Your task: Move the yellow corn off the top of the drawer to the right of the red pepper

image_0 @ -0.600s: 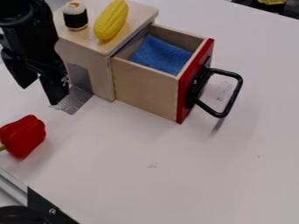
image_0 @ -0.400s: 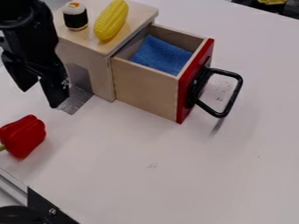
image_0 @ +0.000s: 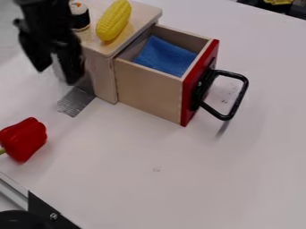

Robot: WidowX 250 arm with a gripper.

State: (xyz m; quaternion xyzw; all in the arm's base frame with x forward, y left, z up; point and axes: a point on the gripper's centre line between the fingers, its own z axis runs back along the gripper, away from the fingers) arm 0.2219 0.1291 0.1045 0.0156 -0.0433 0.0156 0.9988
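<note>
Near edge, lower left: black round part (image_0: 18,219), black bracket (image_0: 48,212) with a bolt, grey metal rail (image_0: 13,191) running off at a slant. Beyond it, on the white table (image_0: 161,179), red pepper (image_0: 24,139) lying at the left edge of view, green stem pointing left. Farther back, right of centre: wooden drawer (image_0: 146,91) standing open, red front, black handle (image_0: 238,100) jutting out to the right, blue cloth (image_0: 164,56) inside. Patch of grey tape (image_0: 76,102) by the foot of the wooden box (image_0: 101,74) that holds the drawer. Gripper (image_0: 57,75) hanging at upper left, above the table and before the box's left part; fingers apart, released, nothing between them. Yellow corn (image_0: 113,21) on top of the box, lying lengthwise, well apart from the pepper. Sushi roll (image_0: 81,19) on the same top, left of the corn, upright, partly hidden by the arm. Far upper right corner: something yellow (image_0: 278,2) among dark things.
</note>
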